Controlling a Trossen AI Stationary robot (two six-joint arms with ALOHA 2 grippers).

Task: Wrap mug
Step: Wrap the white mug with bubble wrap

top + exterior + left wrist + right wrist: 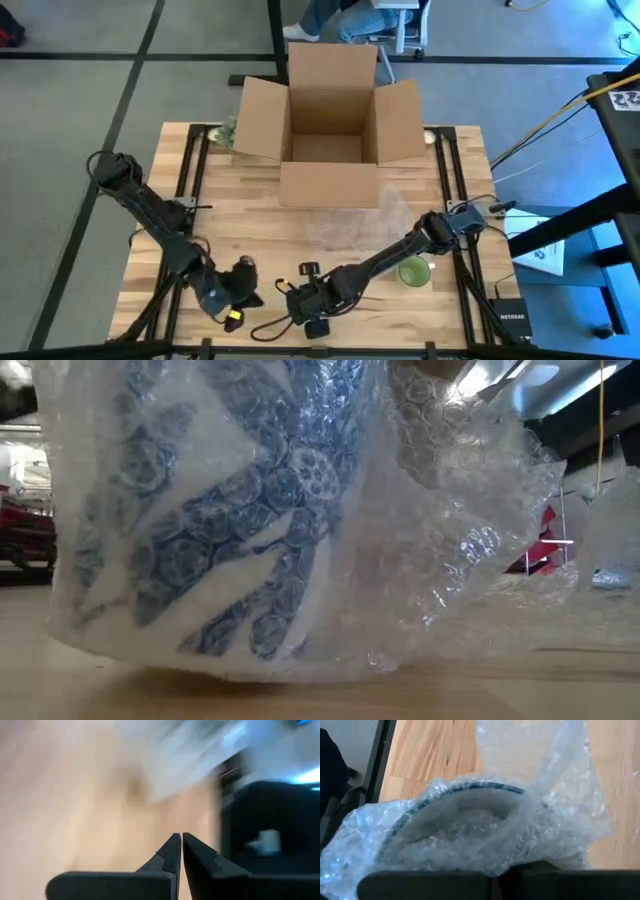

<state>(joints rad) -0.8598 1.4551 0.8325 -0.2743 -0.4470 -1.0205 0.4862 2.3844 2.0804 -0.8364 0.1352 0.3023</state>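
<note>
Worktop (250, 215), near edge, with an open cardboard box (330, 120) at the far side. Mug (200, 520), white with blue pattern, sits low on the wood, already swathed in bubble wrap (450, 530). Mouth faces the right gripper (312, 312), directly ahead and close; its jaws are together. Left gripper (181, 851) just beside, jaws together, empty. Right arm is nearer for tucking the loose wrap.

Mug (465, 820) (blue-rimmed) sits swathed in bubble wrap (555, 820).
</note>
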